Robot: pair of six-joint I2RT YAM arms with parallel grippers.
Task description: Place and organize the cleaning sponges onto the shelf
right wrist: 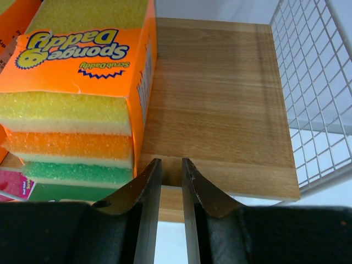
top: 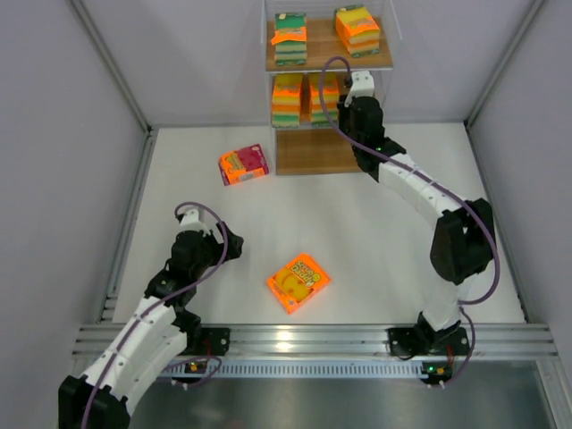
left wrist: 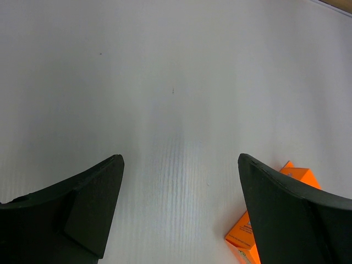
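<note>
From above, the right arm (top: 420, 188) stretches forward to the shelf (top: 313, 152), while the left arm (top: 170, 286) is folded low. An orange pack (top: 298, 281) and a pink pack (top: 243, 164) lie on the table (top: 375, 241).

Left wrist: the left tool (left wrist: 181, 159) is spread wide over the table, holding nothing.

Right wrist: the right tool (right wrist: 171, 160) is nearly pressed together and empty, beside a shelved pack (right wrist: 82, 82).

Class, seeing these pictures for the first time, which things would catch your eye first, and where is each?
Four bright sponge packs on the shelf at the back stand out, two on the top board, two on the middle one, where the right gripper reaches in. Two more lie loose on the white table: a pink-red pack left of the shelf and an orange pack nearer the open left gripper.
</note>
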